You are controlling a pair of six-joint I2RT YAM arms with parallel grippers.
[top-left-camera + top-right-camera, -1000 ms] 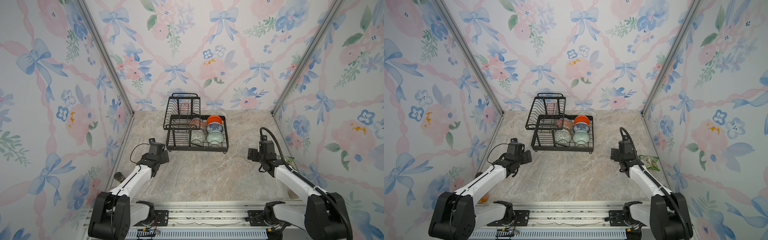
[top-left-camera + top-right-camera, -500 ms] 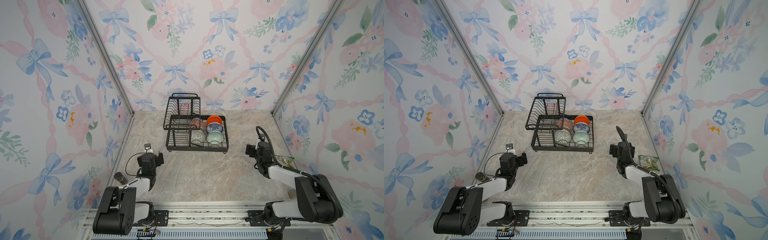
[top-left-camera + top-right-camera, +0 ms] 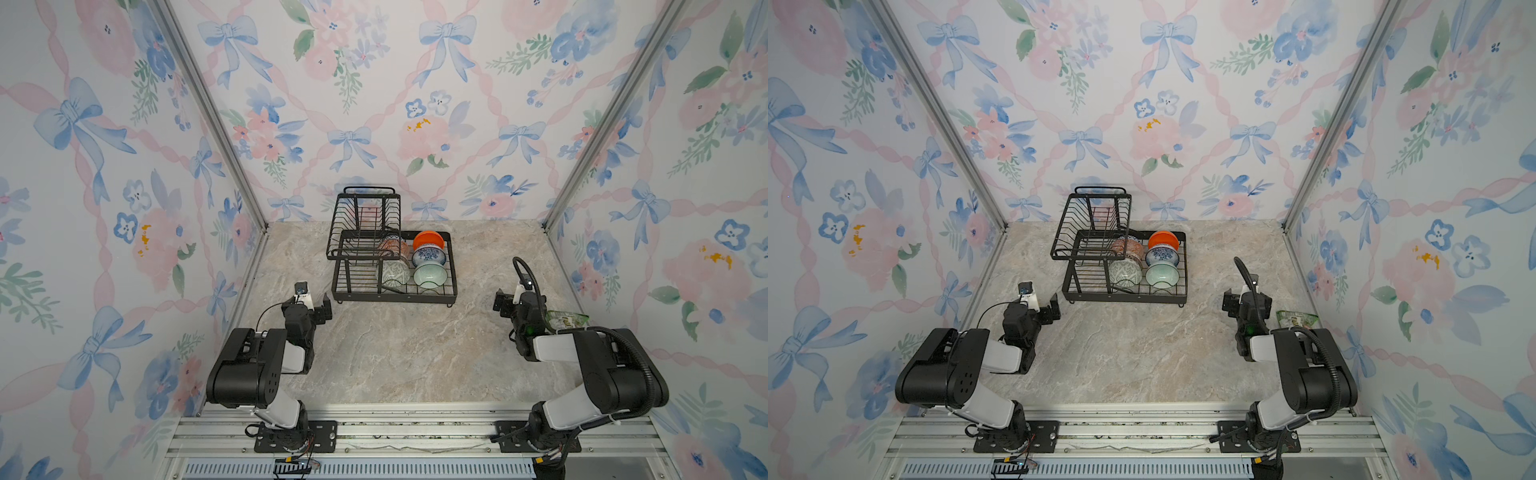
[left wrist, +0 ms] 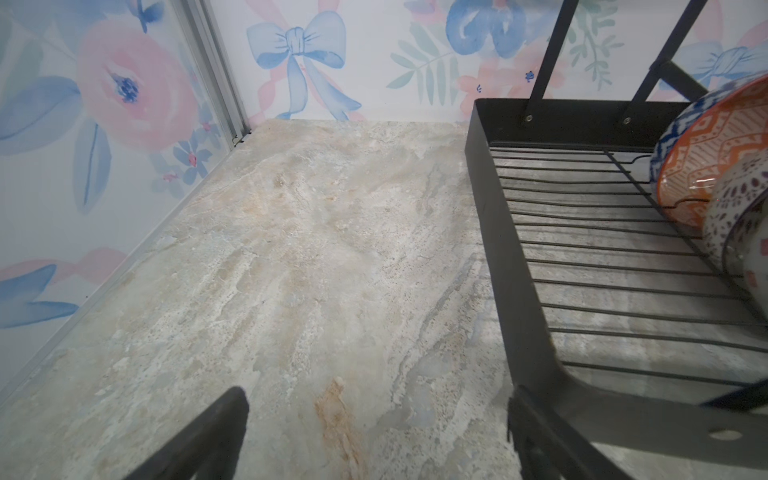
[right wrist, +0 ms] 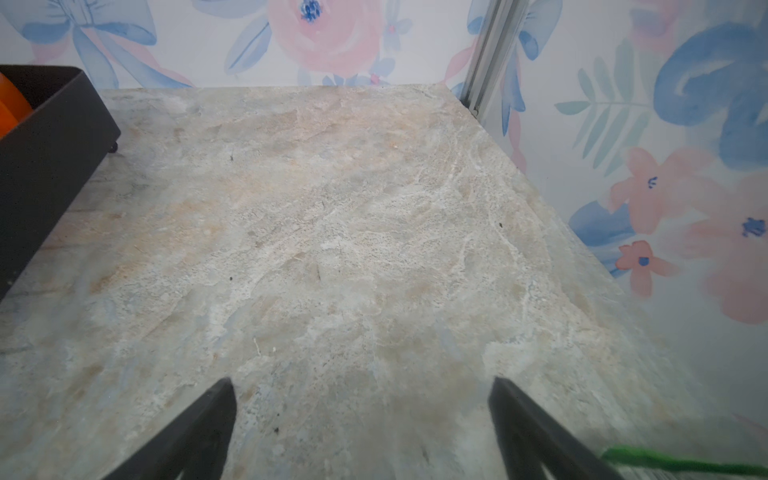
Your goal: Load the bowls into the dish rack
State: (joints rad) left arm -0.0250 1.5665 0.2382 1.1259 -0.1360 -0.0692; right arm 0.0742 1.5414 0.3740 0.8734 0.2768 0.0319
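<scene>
The black wire dish rack [image 3: 395, 296] [image 3: 1125, 293] stands at the back middle of the table, its raised basket tier [image 3: 361, 220] on the left. Several bowls stand on edge in its low tray: orange [image 3: 430, 240], blue floral [image 3: 429, 255], pale mint [image 3: 430, 275], grey-green [image 3: 392, 272] and red-orange patterned [image 3: 394, 248]. The left wrist view shows the patterned bowl [image 4: 706, 153] and a white bowl with brown marks [image 4: 735, 199]. My left gripper [image 3: 311, 309] [image 4: 376, 399] is open and empty by the rack's front left corner. My right gripper [image 3: 509, 305] [image 5: 362, 386] is open and empty over bare table, right of the rack.
A green packet [image 3: 567, 321] [image 3: 1296, 320] lies against the right wall beside my right arm. Flowered walls close in the left, back and right. An aluminium rail [image 3: 415, 432] with both arm bases runs along the front.
Both arms have folded back toward their bases, leaving the grippers at about the same spots. Both grippers stay open, and the bowls and rack have not moved.
</scene>
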